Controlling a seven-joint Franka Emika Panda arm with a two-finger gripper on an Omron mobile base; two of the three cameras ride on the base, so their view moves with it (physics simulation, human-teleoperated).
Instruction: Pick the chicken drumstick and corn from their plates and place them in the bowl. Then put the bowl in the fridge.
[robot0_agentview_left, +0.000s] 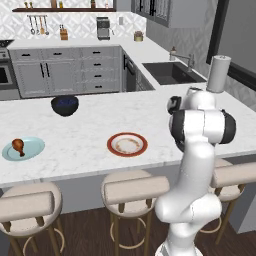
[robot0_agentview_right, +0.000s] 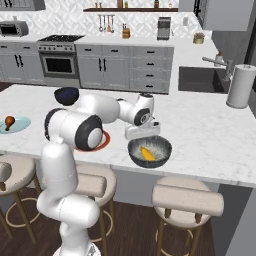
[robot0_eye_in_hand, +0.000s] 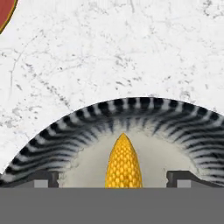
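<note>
Jaws (robot0_eye_in_hand: 113, 177) stand wide apart, either side of the corn (robot0_eye_in_hand: 124, 164), which lies in the bowl (robot0_agentview_right: 162, 146).

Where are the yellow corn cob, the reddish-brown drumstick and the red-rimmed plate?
yellow corn cob (robot0_eye_in_hand: 124, 162): hand view, mid-cob.
reddish-brown drumstick (robot0_agentview_left: 18, 145): left base view, meaty end.
red-rimmed plate (robot0_agentview_left: 112, 145): left base view, left rim.

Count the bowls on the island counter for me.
2. The grey-blue bowl sits near the counter's front edge under the gripper, with the corn inside. The dark navy bowl sits farther back, beyond the light-blue plate.
</note>
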